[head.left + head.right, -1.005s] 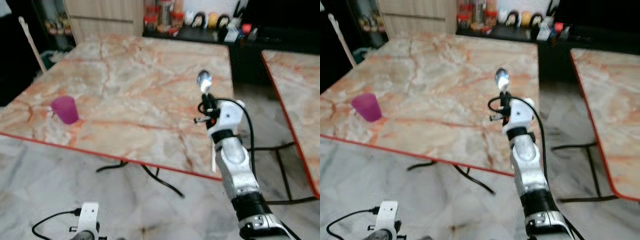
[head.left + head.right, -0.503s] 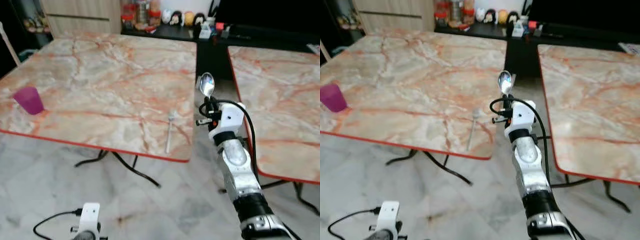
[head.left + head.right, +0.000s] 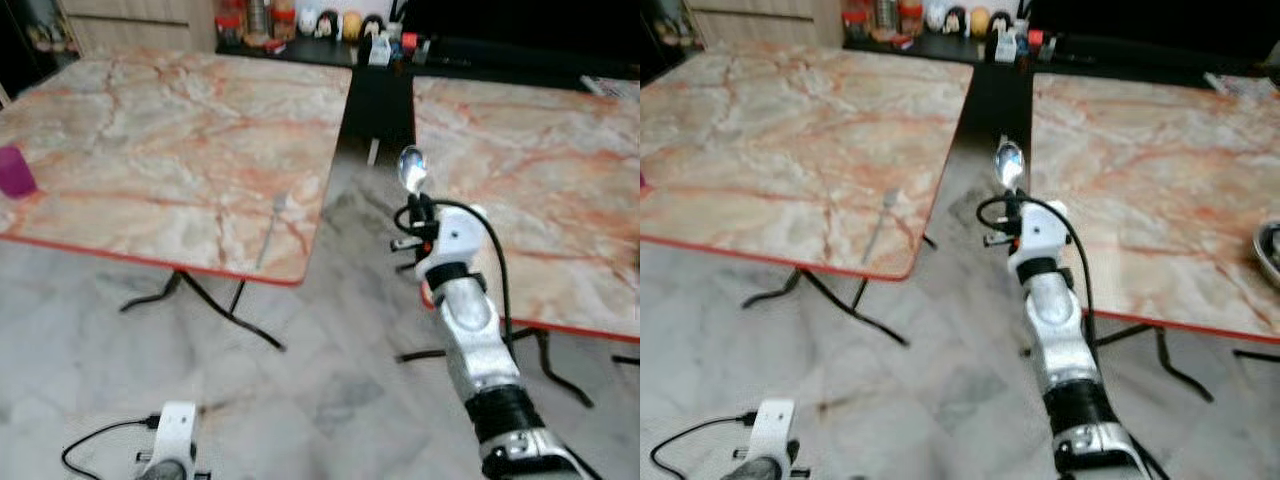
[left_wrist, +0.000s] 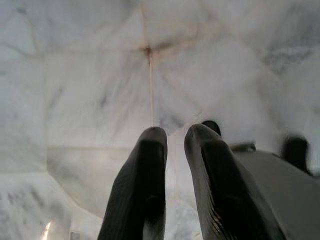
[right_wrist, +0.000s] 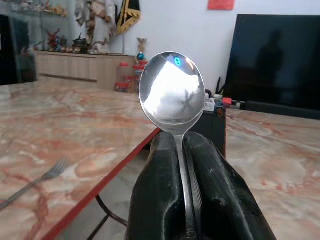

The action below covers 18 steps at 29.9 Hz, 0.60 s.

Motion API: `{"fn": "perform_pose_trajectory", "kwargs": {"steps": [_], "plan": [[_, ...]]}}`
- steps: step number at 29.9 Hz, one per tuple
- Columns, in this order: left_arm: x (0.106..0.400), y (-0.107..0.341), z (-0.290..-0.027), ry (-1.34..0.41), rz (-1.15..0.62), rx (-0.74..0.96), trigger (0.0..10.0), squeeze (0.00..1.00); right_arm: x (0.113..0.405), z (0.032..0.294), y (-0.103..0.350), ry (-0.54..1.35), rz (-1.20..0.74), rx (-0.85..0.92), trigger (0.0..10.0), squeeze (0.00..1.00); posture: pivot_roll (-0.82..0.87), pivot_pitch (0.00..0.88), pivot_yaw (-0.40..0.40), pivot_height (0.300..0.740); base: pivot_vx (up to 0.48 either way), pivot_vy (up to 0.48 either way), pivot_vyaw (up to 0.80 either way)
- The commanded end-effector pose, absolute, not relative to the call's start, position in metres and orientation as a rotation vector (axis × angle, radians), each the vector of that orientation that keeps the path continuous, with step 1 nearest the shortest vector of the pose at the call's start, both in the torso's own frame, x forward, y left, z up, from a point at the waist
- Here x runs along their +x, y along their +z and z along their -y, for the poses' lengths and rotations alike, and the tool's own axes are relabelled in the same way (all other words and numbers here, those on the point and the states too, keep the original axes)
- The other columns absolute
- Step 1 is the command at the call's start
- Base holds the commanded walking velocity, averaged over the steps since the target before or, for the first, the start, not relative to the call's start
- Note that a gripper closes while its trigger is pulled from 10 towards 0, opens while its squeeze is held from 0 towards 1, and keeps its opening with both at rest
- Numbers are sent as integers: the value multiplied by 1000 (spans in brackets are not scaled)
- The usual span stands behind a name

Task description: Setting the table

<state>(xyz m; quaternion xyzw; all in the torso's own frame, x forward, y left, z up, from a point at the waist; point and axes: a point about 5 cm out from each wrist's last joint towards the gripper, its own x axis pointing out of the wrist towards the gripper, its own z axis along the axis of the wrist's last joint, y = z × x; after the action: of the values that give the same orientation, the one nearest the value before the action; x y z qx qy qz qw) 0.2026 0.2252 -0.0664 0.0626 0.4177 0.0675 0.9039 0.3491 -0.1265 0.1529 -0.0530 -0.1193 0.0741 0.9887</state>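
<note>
My right gripper [image 3: 414,212] is shut on the handle of a metal spoon [image 3: 411,168], held upright with its bowl on top. It hangs over the floor gap between two marble tables, in front of the right table's near corner. The right wrist view shows the spoon [image 5: 172,93] clamped between the black fingers [image 5: 157,190]. A fork [image 3: 268,232] lies near the front right corner of the left table [image 3: 150,110]. A purple cup [image 3: 14,171] stands at that table's far left. My left gripper [image 4: 175,137] hangs low over the floor tiles, fingers slightly apart and holding nothing.
The right table [image 3: 520,150] has a red rim, and a dark bowl [image 3: 1270,250] sits at its right edge. A dark sideboard [image 3: 330,25] with jars and bottles runs behind both tables. Black table legs and a cable [image 3: 100,440] cross the marble floor.
The whole picture has slid left, so the camera has turned right: the left table and cup moved toward the left edge and the right table came into view. The right gripper still holds the spoon.
</note>
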Motion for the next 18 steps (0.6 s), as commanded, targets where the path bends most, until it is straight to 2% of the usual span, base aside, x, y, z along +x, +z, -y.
{"fn": "perform_pose_trajectory", "kwargs": {"steps": [1, 18], "plan": [[201, -68, -221, 130, -870, 126, 10000, 0, 351, 136, 160, 113, 264, -119, 10000, 0, 17, 136, -25, 740, 0, -435, 506], [202, -68, -220, 129, -866, 120, 10000, 0, 353, 141, 159, 63, 244, -63, 10000, 0, 13, 141, -27, 740, 0, -435, 30]]}}
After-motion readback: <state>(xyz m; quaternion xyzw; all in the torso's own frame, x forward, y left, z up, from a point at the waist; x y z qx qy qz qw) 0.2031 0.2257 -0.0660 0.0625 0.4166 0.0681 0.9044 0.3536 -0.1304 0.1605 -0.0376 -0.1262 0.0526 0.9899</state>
